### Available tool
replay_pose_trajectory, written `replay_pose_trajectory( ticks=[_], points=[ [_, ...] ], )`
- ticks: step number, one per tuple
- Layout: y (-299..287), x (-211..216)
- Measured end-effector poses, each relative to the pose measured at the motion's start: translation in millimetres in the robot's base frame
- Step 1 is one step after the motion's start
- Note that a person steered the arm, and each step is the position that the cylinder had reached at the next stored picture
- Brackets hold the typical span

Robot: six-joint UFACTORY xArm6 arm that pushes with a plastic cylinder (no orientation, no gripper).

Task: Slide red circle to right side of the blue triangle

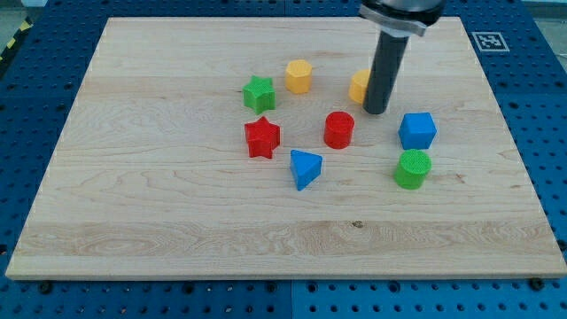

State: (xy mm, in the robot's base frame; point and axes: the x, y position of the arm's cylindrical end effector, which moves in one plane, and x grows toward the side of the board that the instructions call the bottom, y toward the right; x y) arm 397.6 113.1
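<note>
Red circle (338, 129) sits just toward the board's bottom-left corner from my tip (376, 112), above-right of the blue triangle (305, 167); the rod carries no claw.

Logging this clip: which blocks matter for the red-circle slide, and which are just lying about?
Job: red circle; blue triangle; my tip, up-right of the circle.
Lying about: red star; green star; yellow hexagon; yellow block; blue cube; green cylinder.

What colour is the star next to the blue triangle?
Red star, in the camera view.
</note>
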Motion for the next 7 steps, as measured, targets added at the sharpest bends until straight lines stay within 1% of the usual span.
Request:
replay_pose_trajectory(
  ticks=[1, 2, 3, 5, 7],
  points=[
    [-19.5, 15.0],
    [-19.7, 46.0],
    [-19.7, 58.3],
    [-19.7, 26.0],
    [-41.7, 24.6]
  ],
)
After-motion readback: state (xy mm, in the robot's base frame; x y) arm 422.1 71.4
